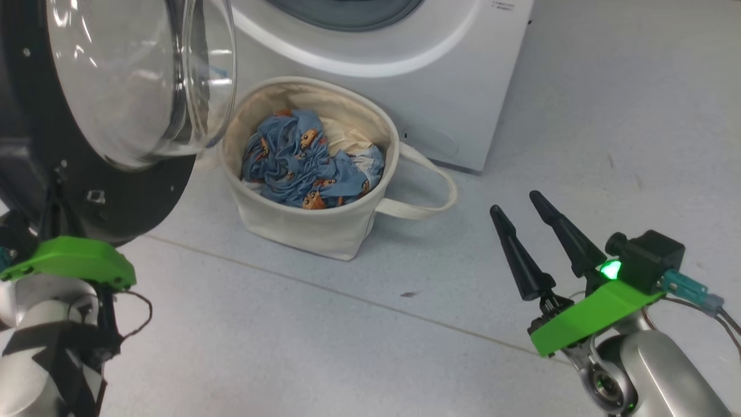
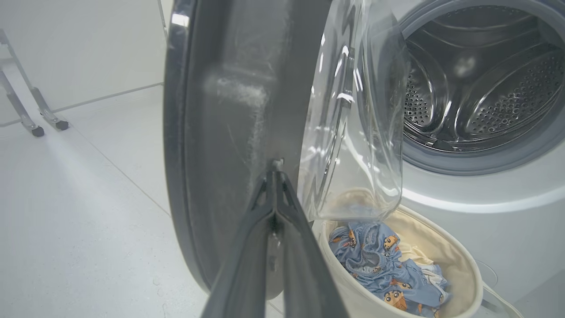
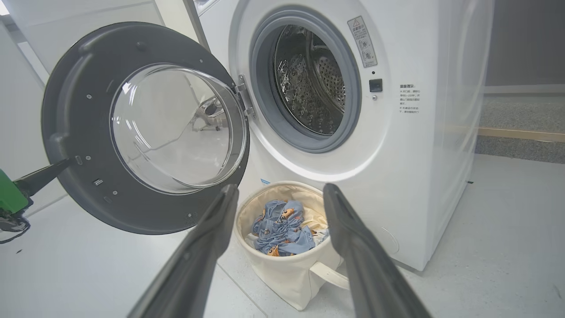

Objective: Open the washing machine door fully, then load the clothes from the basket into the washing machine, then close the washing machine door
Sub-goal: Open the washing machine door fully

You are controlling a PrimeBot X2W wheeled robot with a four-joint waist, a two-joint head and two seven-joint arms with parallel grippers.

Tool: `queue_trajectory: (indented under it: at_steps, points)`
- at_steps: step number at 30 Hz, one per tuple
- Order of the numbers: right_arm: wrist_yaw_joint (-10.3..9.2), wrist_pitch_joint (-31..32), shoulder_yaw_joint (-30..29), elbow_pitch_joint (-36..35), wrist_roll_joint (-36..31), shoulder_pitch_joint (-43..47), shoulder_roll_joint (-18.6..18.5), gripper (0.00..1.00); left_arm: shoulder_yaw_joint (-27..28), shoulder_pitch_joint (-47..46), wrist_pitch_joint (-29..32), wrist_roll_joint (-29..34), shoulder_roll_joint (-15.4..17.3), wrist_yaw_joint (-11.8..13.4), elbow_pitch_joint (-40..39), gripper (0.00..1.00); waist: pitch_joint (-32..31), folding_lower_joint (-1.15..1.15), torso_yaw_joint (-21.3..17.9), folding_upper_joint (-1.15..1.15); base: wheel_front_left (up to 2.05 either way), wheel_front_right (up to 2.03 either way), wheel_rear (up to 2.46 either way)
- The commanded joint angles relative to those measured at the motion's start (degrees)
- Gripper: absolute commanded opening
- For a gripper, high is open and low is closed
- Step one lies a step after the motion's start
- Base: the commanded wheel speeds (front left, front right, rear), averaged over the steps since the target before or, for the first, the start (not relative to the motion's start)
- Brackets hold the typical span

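Note:
The washing machine door (image 3: 79, 132) stands swung out to the left, glass bowl (image 1: 139, 75) facing the room. My left gripper (image 2: 276, 167) is shut, its tips pressed against the door's dark inner rim (image 2: 220, 110); it is also seen as the left gripper (image 3: 70, 161) at the rim's outer edge. The washing machine (image 3: 419, 154) shows its steel drum (image 2: 485, 88). The cream basket (image 1: 324, 231) stands on the floor below the porthole, holding the blue printed clothes (image 1: 307, 162) and a cream garment. My right gripper (image 1: 515, 202) hangs open to the right of the basket, holding nothing.
Pale grey floor (image 1: 324, 347) spreads in front of the basket and machine. A loop handle (image 1: 428, 191) sticks out from the basket toward my right gripper. A metal frame on castors (image 2: 31, 110) stands far off beyond the door.

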Motion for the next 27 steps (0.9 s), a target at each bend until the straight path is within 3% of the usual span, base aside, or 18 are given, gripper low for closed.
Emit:
queue_trajectory:
  at_steps: [1, 27]
  points:
    - [0.06, 0.58, 0.96, -2.28, -0.45, -1.99, -0.67, 1.0, 2.79, -3.65, -1.09, -0.53, 3.21, -0.49, -0.7, 0.0, 1.08, 0.0, 0.79, 0.0, 0.0, 0.0, 0.0]
    - [0.06, 5.58, 0.43, -6.01, -5.04, -6.72, -0.78, 1.0, 7.44, -18.32, -10.34, -3.81, 3.08, -8.97, 19.21, 0.0, 12.62, 0.0, 8.32, 0.0, 0.0, 0.0, 0.0]
